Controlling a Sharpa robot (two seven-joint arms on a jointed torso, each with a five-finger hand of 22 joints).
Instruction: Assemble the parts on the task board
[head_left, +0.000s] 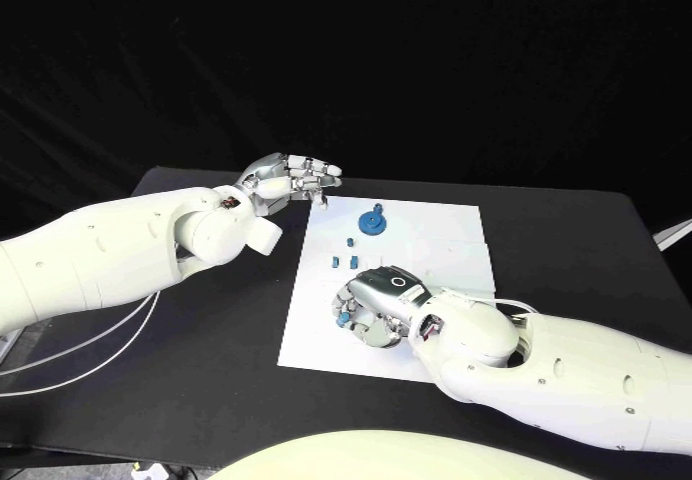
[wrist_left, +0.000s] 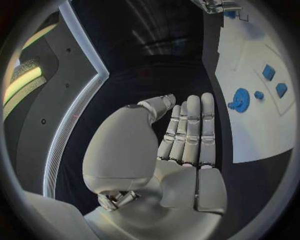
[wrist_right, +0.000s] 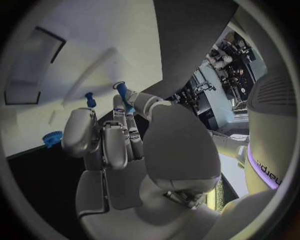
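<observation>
The white task board (head_left: 433, 240) lies in the middle of the black table. A blue gear (head_left: 372, 220) stands near its far left part, with small blue parts (head_left: 343, 261) just in front of it. My left hand (head_left: 293, 180) hovers over the board's far left corner, its fingers (wrist_left: 190, 130) straight and together, holding nothing. In the left wrist view the gear (wrist_left: 240, 99) and small parts (wrist_left: 269, 72) lie beside it on the board (wrist_left: 262, 125). My right hand (head_left: 378, 305) is low over the board's near left part and pinches a small blue part (wrist_right: 126, 95) between thumb and finger.
The black table (head_left: 202, 330) extends left and right of the board. Another small blue peg (wrist_right: 89, 97) and the gear (wrist_right: 53, 137) show beyond my right hand's fingers. White cables (head_left: 87, 345) hang under my left arm.
</observation>
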